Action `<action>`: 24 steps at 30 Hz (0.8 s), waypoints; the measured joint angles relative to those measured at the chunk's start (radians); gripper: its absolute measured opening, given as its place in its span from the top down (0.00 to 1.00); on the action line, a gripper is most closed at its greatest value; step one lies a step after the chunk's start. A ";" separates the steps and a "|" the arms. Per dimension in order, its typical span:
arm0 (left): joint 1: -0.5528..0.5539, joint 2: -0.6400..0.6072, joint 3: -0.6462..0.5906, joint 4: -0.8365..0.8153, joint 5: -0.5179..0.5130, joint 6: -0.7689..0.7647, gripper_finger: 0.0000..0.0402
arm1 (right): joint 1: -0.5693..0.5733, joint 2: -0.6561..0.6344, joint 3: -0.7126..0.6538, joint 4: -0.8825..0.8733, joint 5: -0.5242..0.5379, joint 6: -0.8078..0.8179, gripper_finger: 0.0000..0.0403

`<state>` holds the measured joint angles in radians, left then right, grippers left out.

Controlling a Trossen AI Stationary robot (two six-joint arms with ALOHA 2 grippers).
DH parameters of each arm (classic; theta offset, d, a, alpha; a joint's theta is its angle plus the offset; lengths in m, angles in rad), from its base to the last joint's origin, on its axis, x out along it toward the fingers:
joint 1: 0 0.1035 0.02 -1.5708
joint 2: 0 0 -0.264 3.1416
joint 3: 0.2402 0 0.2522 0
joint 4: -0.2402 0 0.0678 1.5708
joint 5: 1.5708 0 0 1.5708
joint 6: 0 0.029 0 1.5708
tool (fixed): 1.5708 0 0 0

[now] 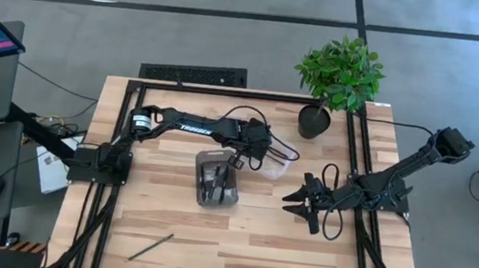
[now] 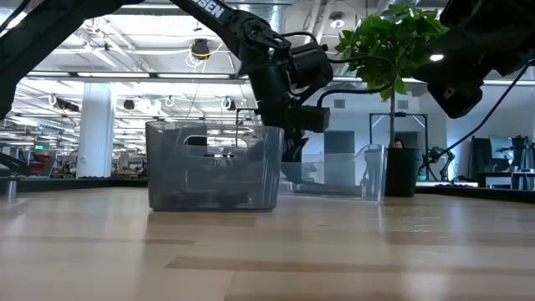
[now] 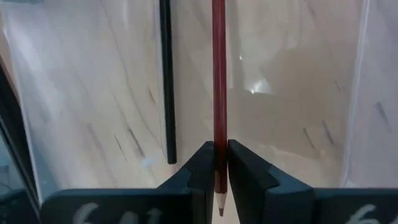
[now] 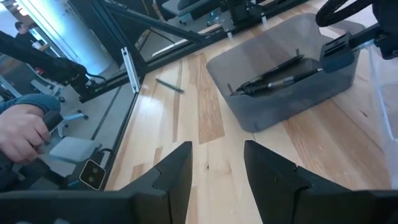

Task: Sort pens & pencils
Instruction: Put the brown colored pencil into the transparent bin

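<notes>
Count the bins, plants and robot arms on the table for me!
Bins: 2, the grey bin and the clear bin
Plants: 1, the plant
Arms: 2, the left arm and the right arm
Total: 5

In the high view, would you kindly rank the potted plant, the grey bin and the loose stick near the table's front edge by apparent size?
1. Potted plant, largest.
2. Grey bin; its footprint looks somewhat smaller, though the plant stands nearer the overhead camera, so this gap is unsure.
3. Loose stick, clearly smallest.
</notes>
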<state>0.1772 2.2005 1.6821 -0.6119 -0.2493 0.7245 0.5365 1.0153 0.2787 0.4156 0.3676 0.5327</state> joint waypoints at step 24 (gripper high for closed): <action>-0.007 0.000 0.137 -0.131 0.084 -0.037 0.92 | 0.000 0.000 0.000 -0.023 -0.003 0.000 0.58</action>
<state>0.1703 2.2005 1.8187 -0.7433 -0.1654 0.6875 0.5367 1.0153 0.2787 0.3928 0.3647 0.5324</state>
